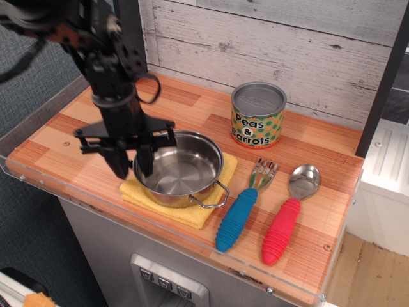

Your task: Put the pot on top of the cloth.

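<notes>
- On the yellow cloth [192, 208] at the front of the counter sits the pot [179, 169]: a shallow, round vessel of polished stainless steel, lidless, its inner floor showing faint concentric rings and bright reflections.
- One thin wire loop handle projects from the pot's front-right rim, toward the blue utensil; the opposite handle is hidden behind the gripper.
- Cloth: a folded square of bright yellow terry with a soft, nubby surface, its edges showing beyond the pot at left, front and right.
- Gripper [131, 167]: black, with two long straight fingers parted, one outside the pot's left wall and one just inside the rim; the jaws stand spread and clamp nothing.
- Counter [319, 211]: wood-grain laminate in orange-brown strips, edged by a clear acrylic lip.
- Fork [246, 204]: metal tines, ribbed blue rubbery handle, lying just right of the cloth.
- Spoon [289, 214]: metal bowl, ribbed red handle, beside the fork.
- Can [258, 115]: a cylindrical tin printed "Peas & Carrots," grey metal top, upright behind the utensils, apart from the pot.
- Back wall [268, 45]: whitewashed, weathered planks.
</notes>
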Available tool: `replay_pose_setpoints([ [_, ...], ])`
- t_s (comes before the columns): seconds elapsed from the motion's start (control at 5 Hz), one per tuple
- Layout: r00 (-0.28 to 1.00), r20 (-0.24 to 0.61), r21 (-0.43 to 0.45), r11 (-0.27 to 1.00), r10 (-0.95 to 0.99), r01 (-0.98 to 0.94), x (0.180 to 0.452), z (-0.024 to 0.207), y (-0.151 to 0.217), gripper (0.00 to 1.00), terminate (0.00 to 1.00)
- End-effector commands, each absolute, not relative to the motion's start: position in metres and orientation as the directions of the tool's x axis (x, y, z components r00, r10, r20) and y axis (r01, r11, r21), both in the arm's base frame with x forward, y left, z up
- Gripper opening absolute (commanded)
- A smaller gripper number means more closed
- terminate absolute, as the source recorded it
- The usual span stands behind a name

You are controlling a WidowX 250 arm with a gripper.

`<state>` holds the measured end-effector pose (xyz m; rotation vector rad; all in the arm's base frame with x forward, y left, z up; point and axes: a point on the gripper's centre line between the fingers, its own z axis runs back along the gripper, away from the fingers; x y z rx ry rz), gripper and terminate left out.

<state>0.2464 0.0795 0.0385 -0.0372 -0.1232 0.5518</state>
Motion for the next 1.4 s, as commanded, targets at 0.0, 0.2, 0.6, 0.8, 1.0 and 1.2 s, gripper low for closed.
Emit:
replay_pose_setpoints([
  [0.0, 0.802, 0.191, -0.089, 0.823, 0.566, -0.56, 0.247, 0.081, 0.095, 1.0, 0.0],
  [0.2, 0.806, 0.181, -0.072, 0.825, 0.564, -0.561, 0.257, 0.091, 0.094, 1.0, 0.0],
  [0.6, 0.794, 0.255, -0.029, 0.825, 0.552, -0.565, 0.286, 0.112, 0.09, 1.0, 0.0],
  [0.8, 0.829, 0.277, -0.011, 0.864, 0.487, -0.504, 0.307, 0.115, 0.083, 1.0, 0.0],
  [1.0, 0.841, 0.302, -0.002, 0.883, 0.449, -0.47, 0.322, 0.12, 0.074, 1.0, 0.0],
  [1.2, 0.855, 0.325, -0.001, 0.904, 0.404, -0.427, 0.332, 0.123, 0.066, 1.0, 0.0],
])
